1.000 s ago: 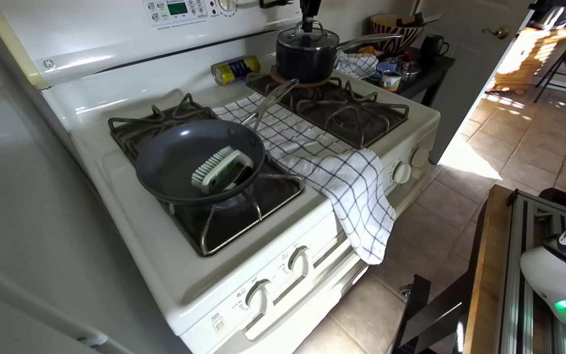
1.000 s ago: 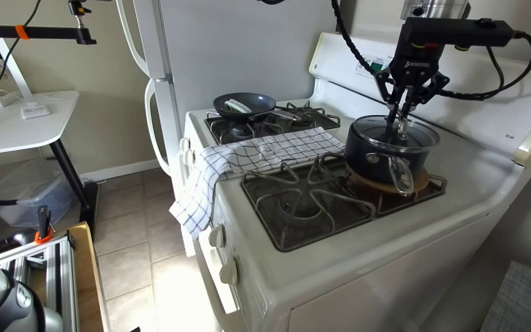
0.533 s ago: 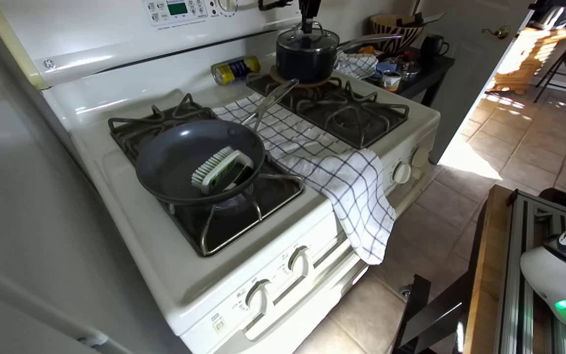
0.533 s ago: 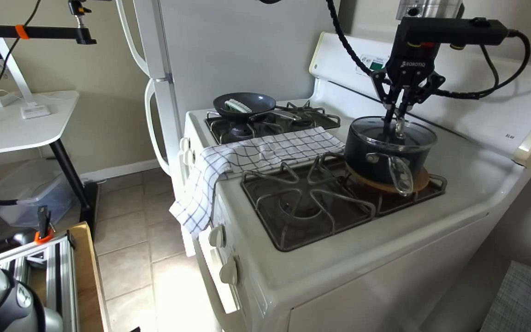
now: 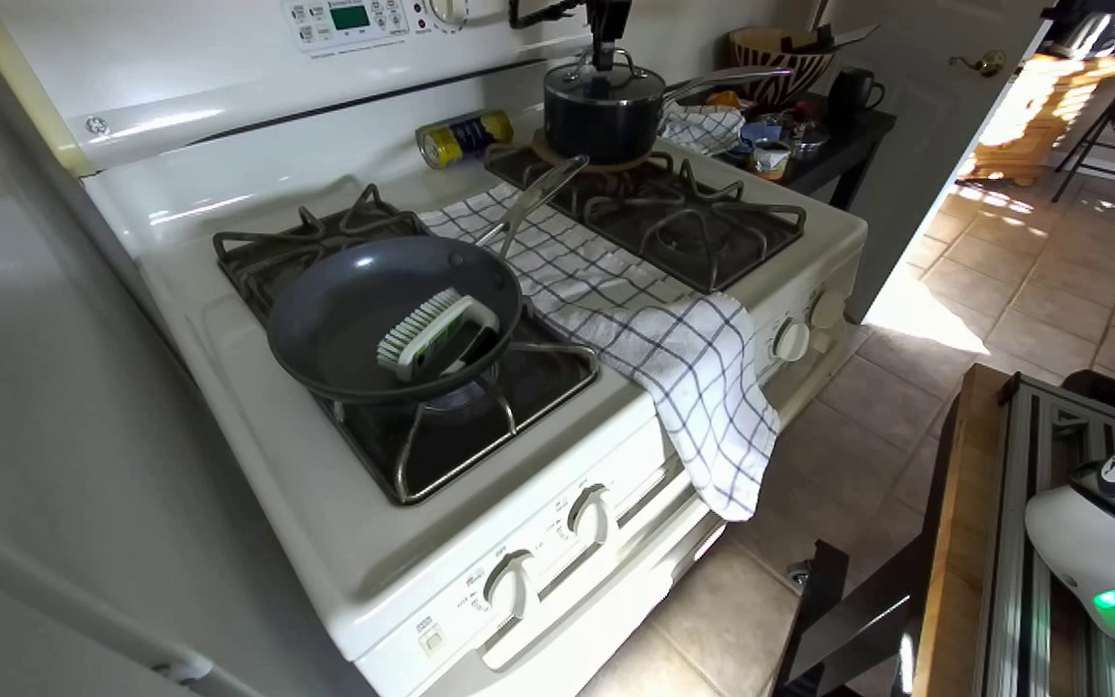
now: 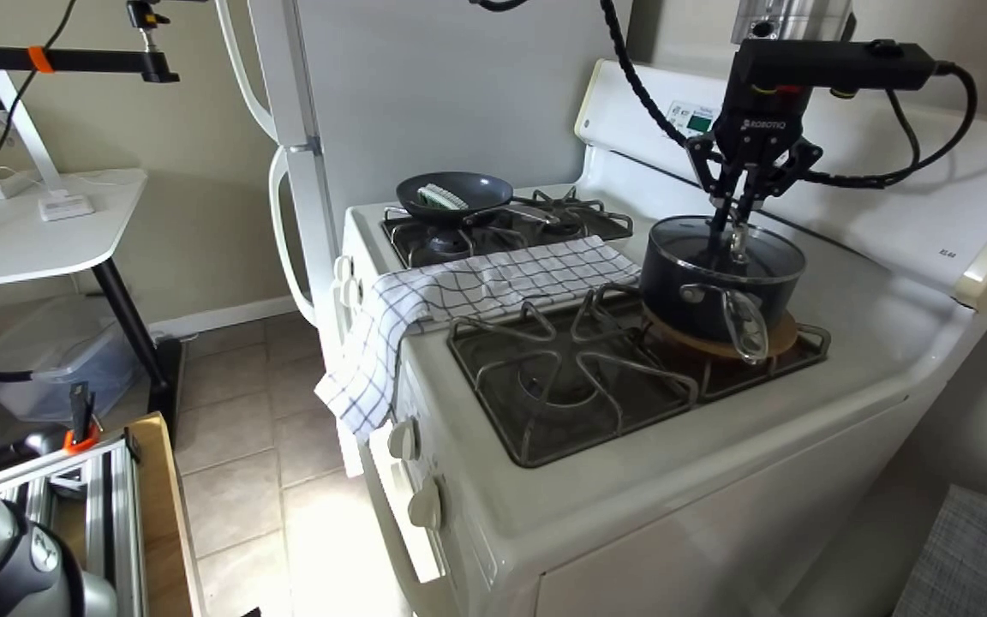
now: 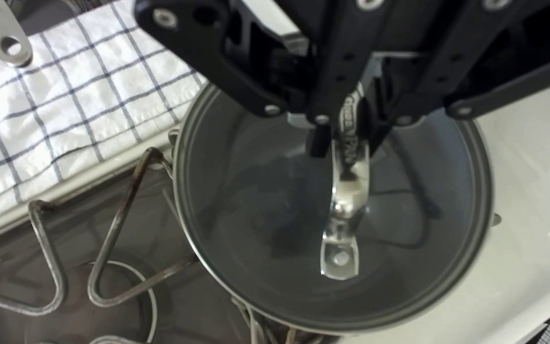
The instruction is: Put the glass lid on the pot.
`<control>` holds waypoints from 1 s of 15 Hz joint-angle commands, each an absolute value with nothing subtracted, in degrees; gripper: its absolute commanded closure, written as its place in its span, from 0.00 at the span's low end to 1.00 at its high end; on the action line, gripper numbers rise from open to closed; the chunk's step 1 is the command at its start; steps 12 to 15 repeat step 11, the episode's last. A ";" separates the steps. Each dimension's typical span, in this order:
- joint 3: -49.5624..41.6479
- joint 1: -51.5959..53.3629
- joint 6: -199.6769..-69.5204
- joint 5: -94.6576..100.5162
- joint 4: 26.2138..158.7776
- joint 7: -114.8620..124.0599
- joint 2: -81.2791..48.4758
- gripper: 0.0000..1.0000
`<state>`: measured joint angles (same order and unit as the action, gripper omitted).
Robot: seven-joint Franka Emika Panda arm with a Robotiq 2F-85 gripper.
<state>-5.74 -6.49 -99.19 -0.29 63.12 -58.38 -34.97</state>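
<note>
We see the glass lid (image 7: 315, 208) lying over the pot (image 5: 596, 126), its edge lined up with the rim. The hand (image 7: 347, 145) is directly above, its 2 fingers (image 7: 319, 143) clamped on the lid's metal handle (image 7: 350, 186), 1 on each side. In an exterior view we find the pot at the right on a round brown pad (image 6: 778, 340), and its long handle (image 6: 744, 319) points to the near side. In an exterior view a frying pan (image 5: 340, 305) sits at the near left with a brush (image 5: 429, 334) in it, a checked towel (image 5: 606, 281) lies between pan and pot, and a yellow can (image 5: 466, 138) rests on its side left of the pot.
</note>
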 commanded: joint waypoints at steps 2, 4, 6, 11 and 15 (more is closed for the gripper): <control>-6.08 -5.78 -100.07 0.60 66.42 -57.65 -32.48 0.49; -6.17 -5.19 -100.99 1.33 68.10 -57.45 -30.51 0.35; -6.07 -4.16 -102.64 2.59 71.16 -57.51 -27.01 0.20; -5.51 -2.58 -103.78 4.69 71.01 -59.48 -25.09 0.07; -5.51 -2.58 -103.78 4.69 71.01 -59.48 -25.09 0.07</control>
